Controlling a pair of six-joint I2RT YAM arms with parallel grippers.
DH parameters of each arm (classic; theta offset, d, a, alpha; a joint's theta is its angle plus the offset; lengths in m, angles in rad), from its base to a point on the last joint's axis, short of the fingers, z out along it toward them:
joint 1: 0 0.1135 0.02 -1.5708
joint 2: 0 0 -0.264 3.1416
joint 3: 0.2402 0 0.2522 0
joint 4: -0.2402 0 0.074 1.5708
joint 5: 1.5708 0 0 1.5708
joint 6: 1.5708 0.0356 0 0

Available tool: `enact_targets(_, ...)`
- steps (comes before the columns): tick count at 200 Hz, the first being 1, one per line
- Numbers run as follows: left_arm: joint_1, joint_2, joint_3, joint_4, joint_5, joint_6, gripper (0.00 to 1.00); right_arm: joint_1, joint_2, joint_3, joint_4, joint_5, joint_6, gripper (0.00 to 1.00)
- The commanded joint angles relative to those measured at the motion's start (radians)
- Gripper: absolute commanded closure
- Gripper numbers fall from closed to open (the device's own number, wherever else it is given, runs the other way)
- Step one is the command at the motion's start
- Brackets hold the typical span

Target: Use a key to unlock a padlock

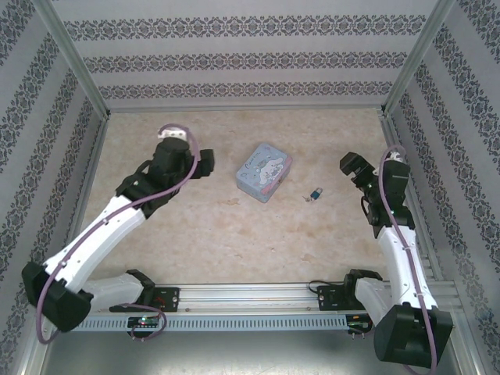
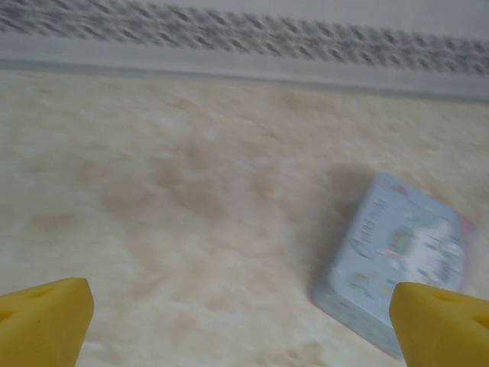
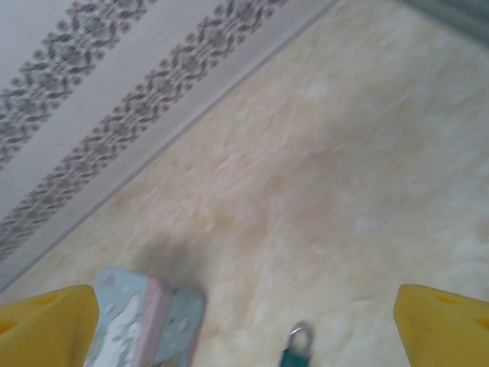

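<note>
The padlock [image 1: 316, 194] is tiny, with a teal body and a silver shackle, and lies on the table just right of the tin. In the right wrist view the padlock [image 3: 295, 349] sits at the bottom edge, shackle pointing away. A small silvery bit, the key, lies at the end away from its shackle; whether it is in the lock I cannot tell. My right gripper [image 1: 349, 165] [image 3: 244, 327] is open, off to the right of the padlock, and holds nothing. My left gripper [image 1: 205, 162] [image 2: 243, 321] is open left of the tin, with bare table and a corner of the tin seen between its fingers.
A pastel blue cartoon tin [image 1: 264, 172] [image 2: 403, 269] [image 3: 142, 321] lies mid-table between the two grippers. Patterned walls close off the back and both sides. A metal rail [image 1: 250, 297] runs along the near edge by the arm bases.
</note>
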Motion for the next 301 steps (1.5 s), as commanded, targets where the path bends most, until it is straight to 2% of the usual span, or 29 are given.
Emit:
enact_targets(1,0.043,-0.079,-0.145,0.197,-0.172,0.153,0.00,0.000,0.003,-0.045,0.037,0.198,-0.083,0.02)
enact_targets(20,0.062,-0.134,-0.282,0.396,-0.255,0.275,0.00,0.033,0.034,-0.084,0.124,0.280,-0.136,0.02)
enact_targets(36,0.102,-0.152,-0.360,0.493,-0.243,0.361,0.00,0.098,0.087,-0.101,0.196,0.363,-0.263,0.02)
enact_targets(56,0.185,-0.146,-0.436,0.569,-0.231,0.355,0.01,0.153,0.159,-0.137,0.315,0.424,-0.362,0.02)
enact_targets(67,0.240,-0.141,-0.494,0.643,-0.180,0.336,0.00,0.163,0.198,-0.156,0.379,0.437,-0.382,0.02)
enact_targets(97,0.344,-0.027,-0.609,0.830,-0.145,0.336,0.00,0.176,0.280,-0.200,0.526,0.441,-0.428,0.02)
enact_targets(123,0.396,0.124,-0.668,1.026,-0.087,0.357,0.00,0.180,0.352,-0.233,0.650,0.428,-0.464,0.02)
enact_targets(152,0.405,0.243,-0.705,1.189,0.025,0.381,0.00,0.183,0.413,-0.280,0.816,0.364,-0.510,0.02)
enact_targets(190,0.414,0.374,-0.743,1.366,0.079,0.390,0.00,0.202,0.629,-0.371,1.213,0.260,-0.586,0.02)
enact_targets(215,0.429,0.461,-0.719,1.419,0.139,0.404,0.01,0.200,0.614,-0.315,1.074,0.164,-0.618,0.02)
enact_targets(225,0.453,0.429,-0.681,1.273,0.200,0.380,0.01,0.192,0.631,-0.292,1.082,0.171,-0.599,0.02)
enact_targets(236,0.491,0.447,-0.672,1.296,0.270,0.370,0.01,0.173,0.628,-0.270,1.046,0.160,-0.574,0.02)
enact_targets(243,0.494,0.433,-0.662,1.249,0.277,0.368,0.01,0.164,0.624,-0.266,1.032,0.149,-0.571,0.02)
enact_targets(278,0.495,0.439,-0.663,1.263,0.279,0.367,0.01,0.167,0.625,-0.267,1.034,0.151,-0.575,0.02)
enact_targets(301,0.495,0.440,-0.668,1.273,0.277,0.370,0.00,0.193,0.612,-0.274,1.031,0.235,-0.581,0.02)
